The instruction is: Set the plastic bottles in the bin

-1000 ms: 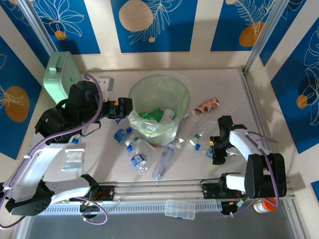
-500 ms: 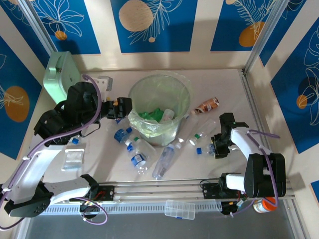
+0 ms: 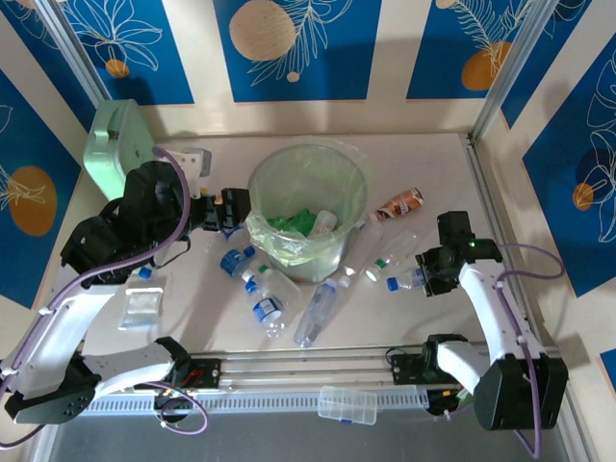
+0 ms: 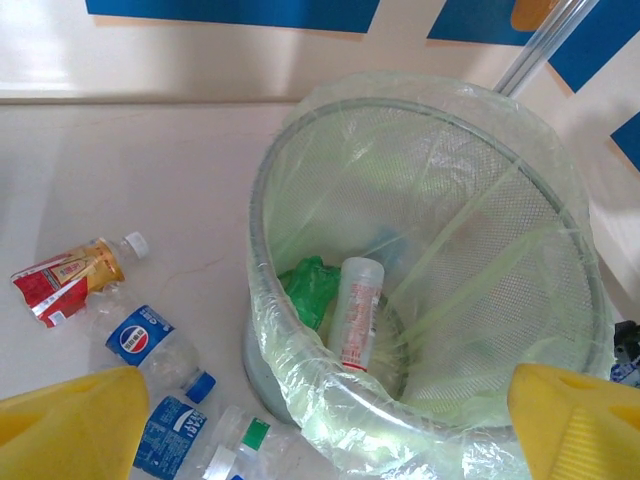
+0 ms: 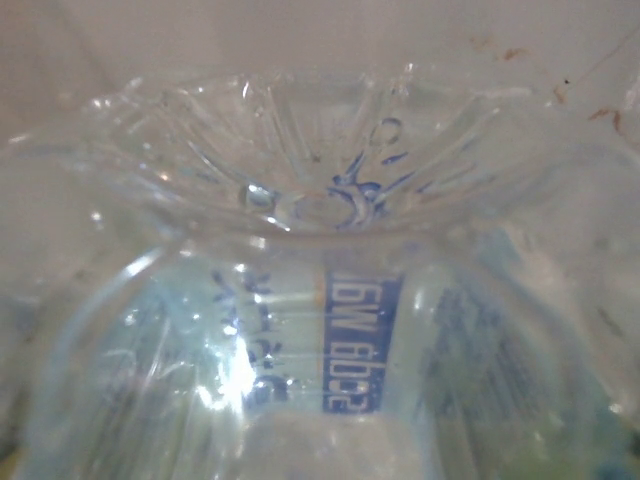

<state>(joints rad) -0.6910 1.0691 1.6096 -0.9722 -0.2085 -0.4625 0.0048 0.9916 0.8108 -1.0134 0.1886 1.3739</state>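
Beside the bin [image 3: 260, 168], right pincer [image 3: 428, 281] clasps a blue-capped bottle [image 3: 408, 280] — left pincer [image 3: 234, 210] gapes.

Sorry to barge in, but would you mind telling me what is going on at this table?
Two robot arms are clearing plastic bottles off the table into the bin. The right end effector is shut on a blue-capped bottle at the right side, not yet at the bin. The left end effector hangs open beside the bin's left rim, holding nothing. One clear bottle and some crumpled green plastic lie inside; several more bottles lie on the table in front.
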